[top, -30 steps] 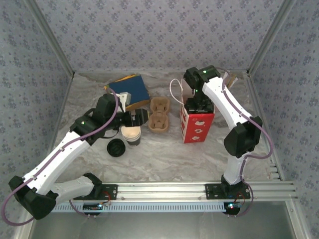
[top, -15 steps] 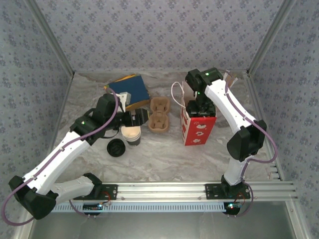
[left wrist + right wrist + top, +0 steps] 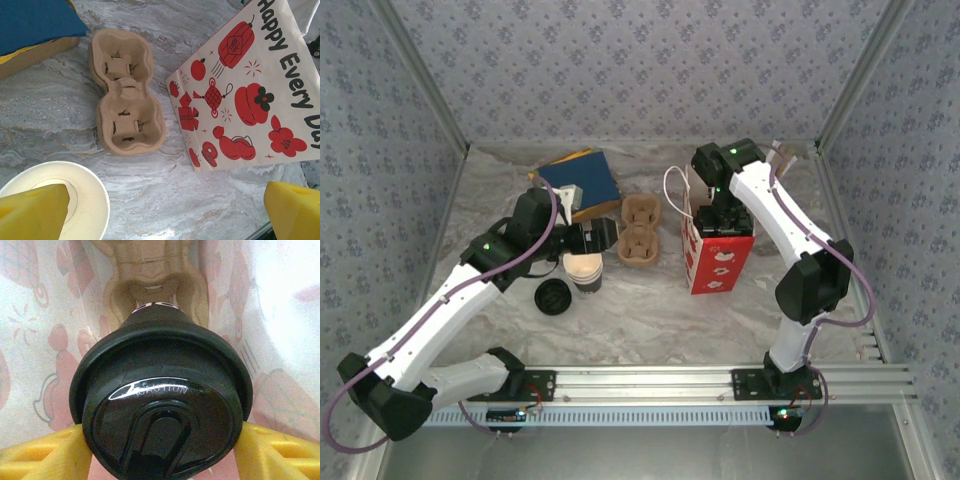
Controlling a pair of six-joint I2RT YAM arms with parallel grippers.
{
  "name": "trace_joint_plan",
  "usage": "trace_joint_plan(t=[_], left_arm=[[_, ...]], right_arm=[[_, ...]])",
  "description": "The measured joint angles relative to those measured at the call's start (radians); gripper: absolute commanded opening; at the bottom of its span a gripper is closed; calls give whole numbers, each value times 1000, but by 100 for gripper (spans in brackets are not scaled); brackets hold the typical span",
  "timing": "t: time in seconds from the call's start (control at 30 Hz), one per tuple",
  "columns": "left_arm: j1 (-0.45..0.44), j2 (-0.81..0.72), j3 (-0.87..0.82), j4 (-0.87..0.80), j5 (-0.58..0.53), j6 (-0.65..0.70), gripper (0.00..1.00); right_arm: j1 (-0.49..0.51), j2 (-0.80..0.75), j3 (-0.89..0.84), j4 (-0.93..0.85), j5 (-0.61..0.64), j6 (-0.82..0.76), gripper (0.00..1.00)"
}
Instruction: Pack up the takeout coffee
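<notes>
Grips the takeout coffee (image 3: 160,405) with the right gripper (image 3: 160,452), one yellow finger (image 3: 45,455) pressed to each side of the round black lid (image 3: 162,365). Holds it upright inside the red-printed paper bag (image 3: 720,258), lid up, over a pulp cup carrier (image 3: 150,270) at the bag's bottom; seated in a well or hanging just above it, cannot tell. Probably light, and top-heavy if filled. Thin paper wall, soft enough to dent. Glossy lid, slippery and merely snapped on, so liable to pop off if lifted by the rim. Better taken on the dark wall just under the lid, squeezed gently, never tilted. Further out, nothing held on the left: left gripper (image 3: 165,210) spread wide over a lidless paper cup (image 3: 75,195), near a second pulp carrier (image 3: 127,110) on the table.
</notes>
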Motion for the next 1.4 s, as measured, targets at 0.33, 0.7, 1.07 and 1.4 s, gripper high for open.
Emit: trace_joint_plan(t=[0.33, 0.7, 1.07, 1.4], left_arm=[[0, 1, 0, 0, 0, 0, 100], [0, 2, 9, 0, 0, 0, 100], [0, 2, 9, 0, 0, 0, 100], [0, 2, 9, 0, 0, 0, 100]], right_arm=[[0, 23, 50, 0, 0, 0, 72], [0, 60, 70, 0, 0, 0, 72], [0, 60, 14, -1, 0, 0, 72], [-2, 44, -34, 24, -13, 1, 72]])
